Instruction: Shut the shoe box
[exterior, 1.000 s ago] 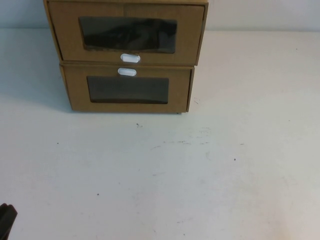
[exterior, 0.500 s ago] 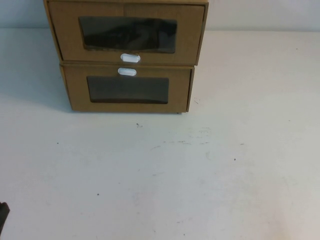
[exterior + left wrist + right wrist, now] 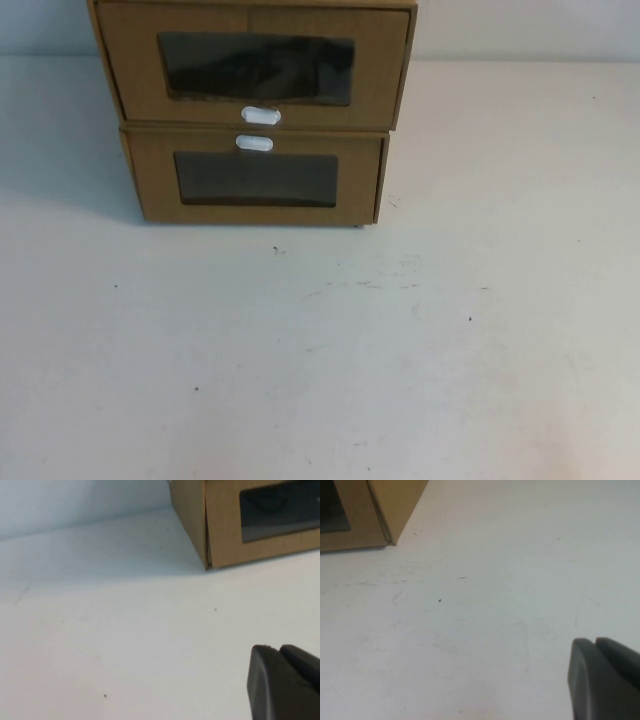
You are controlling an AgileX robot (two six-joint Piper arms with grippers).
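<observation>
With both arms low at 6 o'clock, the left gripper (image 3: 285, 680) and right gripper (image 3: 605, 680) each showing fingers together, the shoe box (image 3: 255, 65) at 12 o'clock is shut and needs no push on its front.

Matt cardboard shoe box (image 3: 255, 65), seemingly glossy window (image 3: 255, 70)

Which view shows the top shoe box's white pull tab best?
The high view: the pull tab sits plainly under the shoe box window. Neither wrist view shows that tab; each shows only a lower box corner, with the left gripper and right gripper far off.
</observation>
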